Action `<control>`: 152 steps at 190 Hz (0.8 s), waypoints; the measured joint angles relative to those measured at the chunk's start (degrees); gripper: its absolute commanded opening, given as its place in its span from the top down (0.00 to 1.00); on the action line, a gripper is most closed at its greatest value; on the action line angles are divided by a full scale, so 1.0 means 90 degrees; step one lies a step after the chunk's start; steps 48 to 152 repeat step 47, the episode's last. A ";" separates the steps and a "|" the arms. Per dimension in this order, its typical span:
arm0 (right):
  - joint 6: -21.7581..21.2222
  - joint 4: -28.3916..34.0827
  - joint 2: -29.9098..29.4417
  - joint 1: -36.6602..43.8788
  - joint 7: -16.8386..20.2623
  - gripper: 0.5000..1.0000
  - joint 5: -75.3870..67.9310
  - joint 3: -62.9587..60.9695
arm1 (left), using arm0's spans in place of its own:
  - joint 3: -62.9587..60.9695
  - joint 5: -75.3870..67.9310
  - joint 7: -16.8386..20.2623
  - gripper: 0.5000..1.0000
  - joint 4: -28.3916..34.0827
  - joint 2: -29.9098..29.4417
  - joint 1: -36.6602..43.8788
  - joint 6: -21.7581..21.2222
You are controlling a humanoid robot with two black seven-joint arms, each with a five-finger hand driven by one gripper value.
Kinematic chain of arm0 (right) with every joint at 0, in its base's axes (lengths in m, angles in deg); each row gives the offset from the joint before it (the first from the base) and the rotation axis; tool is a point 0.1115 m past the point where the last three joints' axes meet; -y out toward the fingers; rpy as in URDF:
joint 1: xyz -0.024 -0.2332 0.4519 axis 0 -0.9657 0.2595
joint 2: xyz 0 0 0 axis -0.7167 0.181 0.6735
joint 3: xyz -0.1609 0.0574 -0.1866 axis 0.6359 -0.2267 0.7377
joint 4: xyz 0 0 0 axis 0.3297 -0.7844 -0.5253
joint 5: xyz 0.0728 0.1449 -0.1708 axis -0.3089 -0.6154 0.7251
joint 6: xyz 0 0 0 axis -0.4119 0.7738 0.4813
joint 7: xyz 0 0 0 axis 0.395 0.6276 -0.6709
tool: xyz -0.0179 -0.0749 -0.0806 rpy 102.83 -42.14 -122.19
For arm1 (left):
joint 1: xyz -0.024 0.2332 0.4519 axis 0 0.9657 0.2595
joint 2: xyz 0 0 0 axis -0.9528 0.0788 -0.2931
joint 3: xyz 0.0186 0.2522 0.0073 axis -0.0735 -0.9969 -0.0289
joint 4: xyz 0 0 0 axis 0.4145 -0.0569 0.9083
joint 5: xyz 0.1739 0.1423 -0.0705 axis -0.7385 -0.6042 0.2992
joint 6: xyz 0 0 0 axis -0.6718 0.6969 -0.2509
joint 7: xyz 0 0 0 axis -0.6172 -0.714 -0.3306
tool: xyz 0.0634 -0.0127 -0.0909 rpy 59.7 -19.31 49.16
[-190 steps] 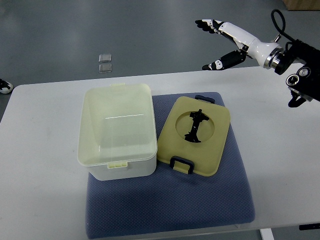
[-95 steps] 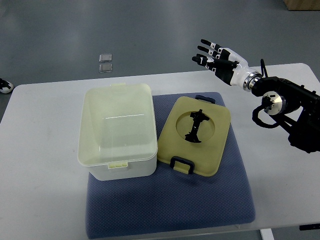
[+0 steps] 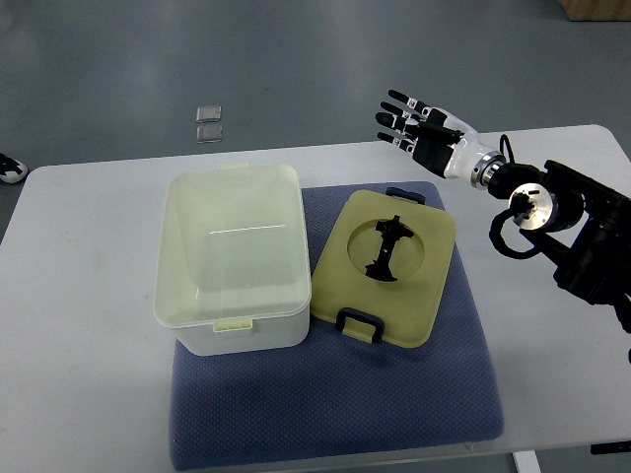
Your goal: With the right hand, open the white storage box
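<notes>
The white storage box [image 3: 233,258] stands uncovered on the left part of a blue mat [image 3: 434,394], and its inside looks bare. Its yellowish lid [image 3: 385,268] lies flat on the mat just to the box's right, with black clips and a black handle in a round recess. My right hand [image 3: 412,123] hovers above the table's far edge, up and to the right of the lid, with fingers spread and holding nothing. The right forearm [image 3: 552,212] reaches in from the right edge.
The white table [image 3: 79,296] carries the mat and box. Two small clear squares [image 3: 207,123] lie on the grey floor beyond the table. A bit of my left arm shows at the left edge.
My right arm has swung inward and down from the upper right corner; the hand turned and now hovers a little left of before. Box and lid have not moved.
</notes>
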 measured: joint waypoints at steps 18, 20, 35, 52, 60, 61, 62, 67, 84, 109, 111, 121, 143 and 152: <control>0.0008 0.0001 0.0000 -0.0025 -0.0057 0.13 0.0000 0.0002 | 0.0000 0.0000 0.0000 0.00 0.0000 0.0000 -0.0001 0.0000; 0.0009 0.0002 0.0000 -0.0032 -0.0072 0.13 -0.0001 0.0003 | 0.0000 0.0000 0.0000 0.00 0.0000 0.0000 -0.0001 0.0000; 0.0012 0.0004 -0.0001 -0.0087 -0.0156 0.13 -0.0002 0.0008 | 0.0000 0.0000 0.0000 0.00 0.0000 0.0000 0.0001 0.0000; 0.0013 0.0005 -0.0008 -0.0123 -0.0213 0.13 -0.0002 0.0009 | 0.0000 0.0000 0.0000 0.00 0.0000 0.0000 0.0002 0.0000; 0.0013 0.0005 -0.0008 -0.0123 -0.0213 0.13 -0.0002 0.0009 | 0.0000 0.0000 0.0000 0.00 0.0000 0.0000 0.0002 0.0000; 0.0013 0.0005 -0.0008 -0.0123 -0.0213 0.13 -0.0002 0.0009 | 0.0000 0.0000 0.0000 0.00 0.0000 0.0000 0.0002 0.0000; 0.0013 0.0005 -0.0008 -0.0123 -0.0213 0.13 -0.0002 0.0009 | 0.0000 0.0000 0.0000 0.00 0.0000 0.0000 0.0002 0.0000; 0.0013 0.0005 -0.0008 -0.0123 -0.0213 0.13 -0.0002 0.0009 | 0.0000 0.0000 0.0000 0.00 0.0000 0.0000 0.0002 0.0000; 0.0013 0.0005 -0.0008 -0.0123 -0.0213 0.13 -0.0002 0.0009 | 0.0000 0.0000 0.0000 0.00 0.0000 0.0000 0.0002 0.0000; 0.0013 0.0005 -0.0008 -0.0123 -0.0213 0.13 -0.0002 0.0009 | 0.0000 0.0000 0.0000 0.00 0.0000 0.0000 0.0002 0.0000; 0.0013 0.0005 -0.0008 -0.0123 -0.0213 0.13 -0.0002 0.0009 | 0.0000 0.0000 0.0000 0.00 0.0000 0.0000 0.0002 0.0000; 0.0013 0.0005 -0.0008 -0.0123 -0.0213 0.13 -0.0002 0.0009 | 0.0000 0.0000 0.0000 0.00 0.0000 0.0000 0.0002 0.0000; 0.0013 0.0005 -0.0008 -0.0123 -0.0213 0.13 -0.0002 0.0009 | 0.0000 0.0000 0.0000 0.00 0.0000 0.0000 0.0002 0.0000; 0.0013 0.0005 -0.0008 -0.0123 -0.0213 0.13 -0.0002 0.0009 | 0.0000 0.0000 0.0000 0.00 0.0000 0.0000 0.0002 0.0000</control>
